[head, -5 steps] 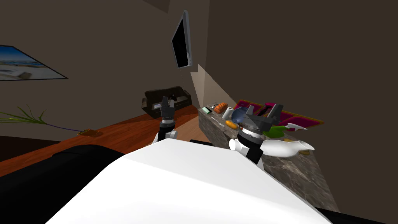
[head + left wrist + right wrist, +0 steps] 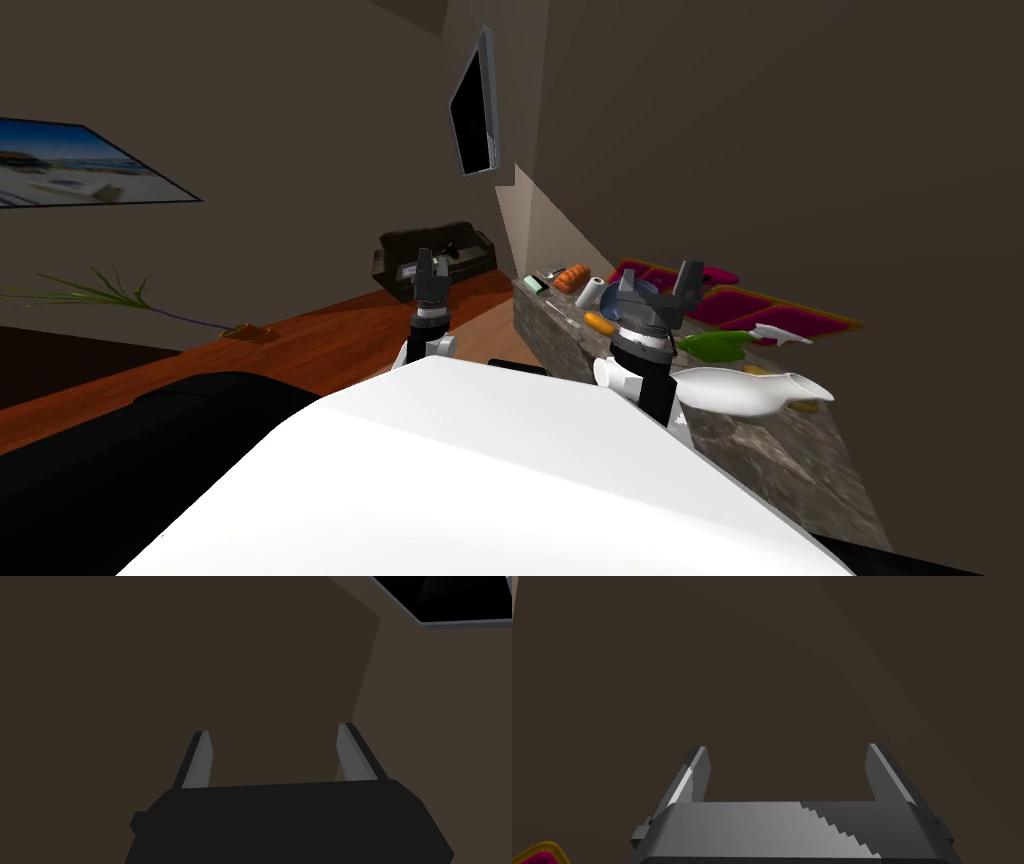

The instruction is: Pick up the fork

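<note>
A stone-topped counter [image 2: 790, 465] runs along my right side. A thin grey utensil [image 2: 562, 315], which looks like the fork, lies near its inner edge, beside an orange item [image 2: 598, 322]. My right gripper [image 2: 657, 275] [image 2: 787, 748] is raised over the counter, above a blue dish [image 2: 606, 296], with its fingers open and empty, pointing up at the brown wall. My left gripper [image 2: 430, 258] [image 2: 273, 729] is held up in front of my chest, away from the counter, open and empty.
The counter also carries a white jug [image 2: 750, 388], a green bottle [image 2: 715, 345], a paper roll [image 2: 590, 291] and an orange object [image 2: 571, 277]. Magenta cushions [image 2: 770, 312] lie beyond it. A dark sofa [image 2: 435, 258] stands ahead, with a screen [image 2: 475, 105] on the wall.
My right hand has shifted slightly, still pointing upward, staying open. My head camera has shifted slightly, so the counter's items sit a little further right. The left arm has not moved.
</note>
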### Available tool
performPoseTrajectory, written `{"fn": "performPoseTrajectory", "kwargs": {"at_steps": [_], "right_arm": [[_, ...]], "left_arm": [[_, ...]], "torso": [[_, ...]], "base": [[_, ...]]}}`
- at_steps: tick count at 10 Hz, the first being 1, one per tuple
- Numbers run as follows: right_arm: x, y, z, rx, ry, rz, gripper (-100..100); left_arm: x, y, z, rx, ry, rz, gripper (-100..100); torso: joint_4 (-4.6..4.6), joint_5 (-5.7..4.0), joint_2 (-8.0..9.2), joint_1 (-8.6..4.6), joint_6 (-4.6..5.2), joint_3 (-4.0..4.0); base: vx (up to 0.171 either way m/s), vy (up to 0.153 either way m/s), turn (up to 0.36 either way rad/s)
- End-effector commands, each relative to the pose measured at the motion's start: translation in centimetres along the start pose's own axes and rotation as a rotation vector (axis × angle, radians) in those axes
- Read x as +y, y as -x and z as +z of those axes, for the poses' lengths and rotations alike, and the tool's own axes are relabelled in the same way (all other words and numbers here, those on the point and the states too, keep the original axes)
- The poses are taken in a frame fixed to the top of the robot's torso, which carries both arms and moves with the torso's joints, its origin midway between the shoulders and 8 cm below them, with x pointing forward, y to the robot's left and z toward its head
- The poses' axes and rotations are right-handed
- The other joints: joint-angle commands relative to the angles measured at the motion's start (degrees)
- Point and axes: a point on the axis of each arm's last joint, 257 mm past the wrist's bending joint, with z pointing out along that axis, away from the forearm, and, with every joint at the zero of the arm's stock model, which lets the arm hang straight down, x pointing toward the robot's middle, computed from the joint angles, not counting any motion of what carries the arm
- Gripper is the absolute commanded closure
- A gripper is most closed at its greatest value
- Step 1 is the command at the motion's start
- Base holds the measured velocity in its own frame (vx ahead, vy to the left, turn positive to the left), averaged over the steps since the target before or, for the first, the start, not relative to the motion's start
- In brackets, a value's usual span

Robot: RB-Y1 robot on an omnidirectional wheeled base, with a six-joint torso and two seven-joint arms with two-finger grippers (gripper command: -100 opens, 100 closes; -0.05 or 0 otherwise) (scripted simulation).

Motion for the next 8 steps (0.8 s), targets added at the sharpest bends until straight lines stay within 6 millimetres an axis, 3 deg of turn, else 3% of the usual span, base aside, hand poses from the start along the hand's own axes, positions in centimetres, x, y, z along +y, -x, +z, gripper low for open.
{"fn": "performPoseTrajectory", "kwargs": {"at_steps": [1,8], "right_arm": [[-0.4,-0.6,0.0,0.036,-0.017,-0.003,-100],[-3.1,-4.4,0.4,0.216,-0.12,-0.002,-100]], "left_arm": [[0.0,0.0,0.0,0.0,0.0,0.0,0],[0.0,0.0,0.0,0.0,0.0,0.0,0]], "torso": [[0.0,0.0,0.0,0.0,0.0,0.0],[0.0,0.0,0.01,0.0,0.02,0.01]], "base": [[0.005,0.003,0.046],[0.002,0.006,0.085]]}}
